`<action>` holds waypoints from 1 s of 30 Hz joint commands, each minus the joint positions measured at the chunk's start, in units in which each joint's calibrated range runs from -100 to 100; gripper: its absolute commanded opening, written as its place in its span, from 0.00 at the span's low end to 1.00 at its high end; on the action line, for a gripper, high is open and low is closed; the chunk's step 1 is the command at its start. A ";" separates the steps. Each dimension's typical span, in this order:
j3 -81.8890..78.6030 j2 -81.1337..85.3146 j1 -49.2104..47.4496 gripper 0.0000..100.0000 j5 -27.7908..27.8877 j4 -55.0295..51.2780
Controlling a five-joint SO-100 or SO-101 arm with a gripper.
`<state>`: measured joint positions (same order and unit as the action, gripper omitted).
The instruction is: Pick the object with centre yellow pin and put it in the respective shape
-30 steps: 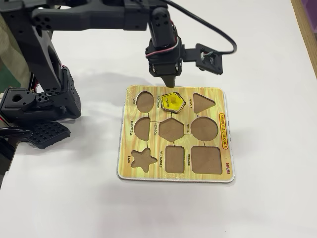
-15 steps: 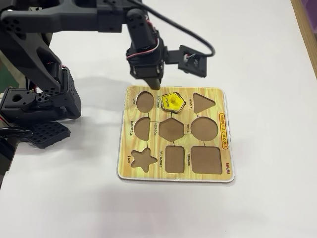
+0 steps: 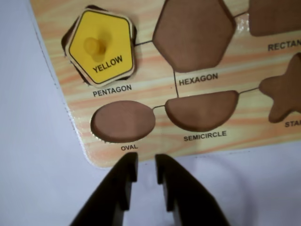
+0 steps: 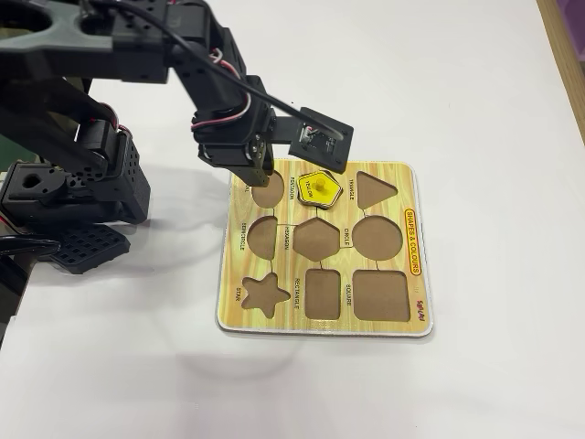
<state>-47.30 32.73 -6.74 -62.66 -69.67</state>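
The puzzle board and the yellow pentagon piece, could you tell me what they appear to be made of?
The puzzle board looks like wood or fibreboard under a printed yellow wood-grain face; the cutout floors are plain matte brown. The yellow pentagon piece seems a flat wooden tile with a smooth, slightly glossy yellow face, dark edge and yellow knob, possibly plastic. The gripper looks like matte black plastic.

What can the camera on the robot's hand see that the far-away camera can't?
Only the wrist view shows the gripper fingertips close up, a narrow gap between them and nothing held, and a close view of the word YELLOW on the pentagon piece, which sits a bit crooked in the pentagon cutout.

Only the fixed view shows much of the arm and the entire puzzle board, including the triangle, circle and square holes.

Both show the yellow piece, the oval, semicircle, hexagon and star holes.
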 commanded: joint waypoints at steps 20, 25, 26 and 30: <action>-17.00 23.25 0.88 0.05 -0.15 0.44; -22.66 28.61 0.97 0.05 -0.15 0.44; -23.74 29.78 0.97 0.05 -0.15 0.44; -28.33 35.30 0.97 0.05 -0.15 0.44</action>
<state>-74.01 64.00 -6.55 -62.66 -69.67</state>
